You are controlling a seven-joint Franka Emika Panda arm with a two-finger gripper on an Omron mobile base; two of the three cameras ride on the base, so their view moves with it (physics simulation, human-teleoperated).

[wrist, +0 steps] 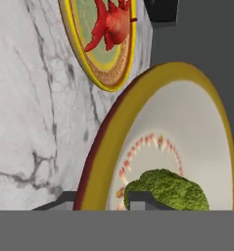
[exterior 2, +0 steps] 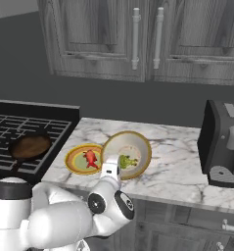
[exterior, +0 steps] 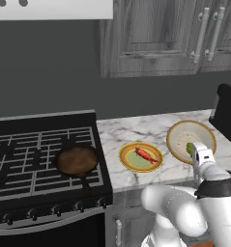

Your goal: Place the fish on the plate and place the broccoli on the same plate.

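The jaws (exterior 2: pixel 119 163) straddle the tan bowl's rim by the green broccoli floret (exterior 2: pixel 128 161) (whether clamped, I cannot tell). At the bowl's nine o'clock, the red-orange fish (exterior 2: pixel 90 158) lies on the yellow-rimmed plate (exterior 2: pixel 72 159), on the marble surface (exterior 2: pixel 177 166).

Two base views flanking the arm, sharing counter (exterior: pixel 136 130), hand view close

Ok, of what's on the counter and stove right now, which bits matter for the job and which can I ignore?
Job:
small red-orange fish, lying on the plate
round yellow-rimmed plate with pale green centre
green broccoli floret, sitting in the bowl
gripper, at the bowl

Ignore:
tan bowl
dark brown frying pan
black gas stove
dark coffee machine
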